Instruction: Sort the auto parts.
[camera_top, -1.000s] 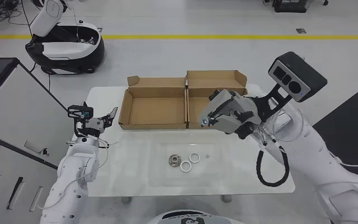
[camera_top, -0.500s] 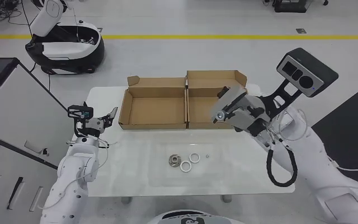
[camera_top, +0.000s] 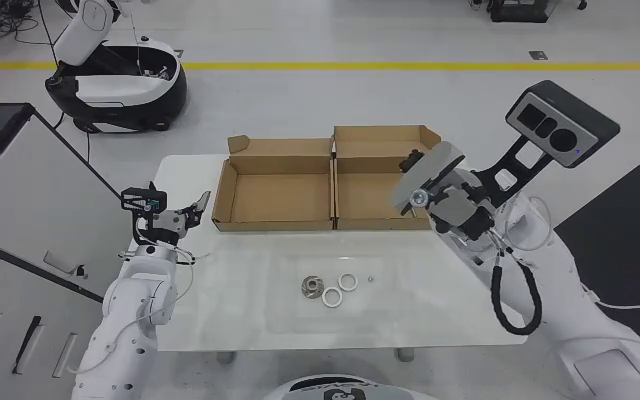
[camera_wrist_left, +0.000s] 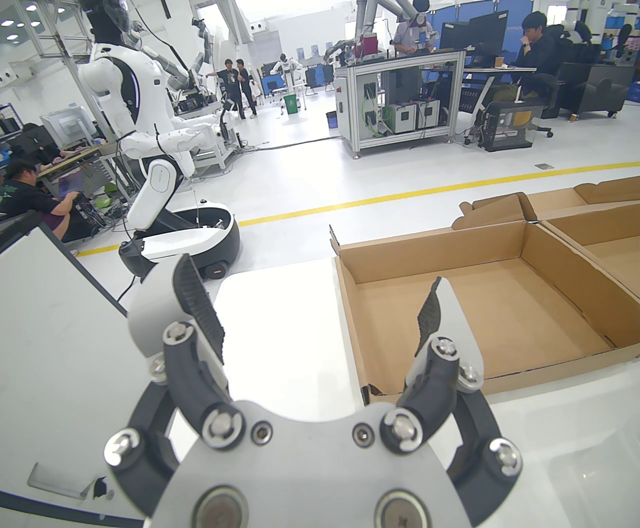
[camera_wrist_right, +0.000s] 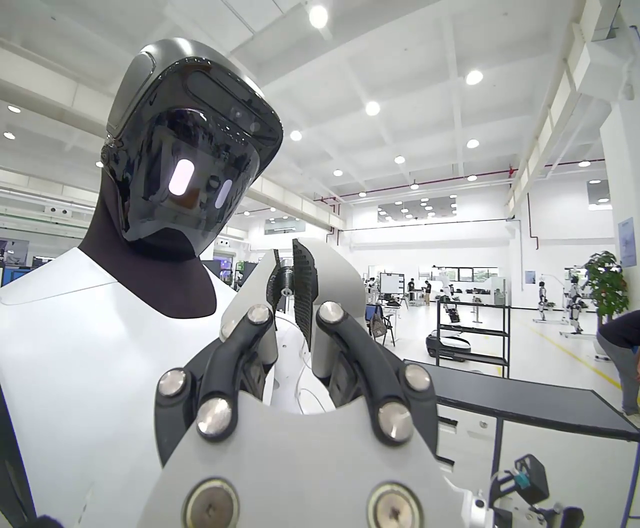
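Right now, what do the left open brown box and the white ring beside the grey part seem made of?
Left open brown box: matte cardboard, by folded flaps and ragged edges. White ring: perhaps smooth plastic or rubber; too small to tell.

A robotics lab: white humanoid robot on a wheeled base (camera_wrist_left: 155, 180), yellow line painted on the pale floor (camera_wrist_left: 425, 192), grey metal equipment rack (camera_wrist_left: 395, 100), round ceiling lamps (camera_wrist_right: 372, 107).

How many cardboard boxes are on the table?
2. They sit side by side, walls touching, at the far edge of the table: the left box nearer the left arm, the right box nearer the right arm.
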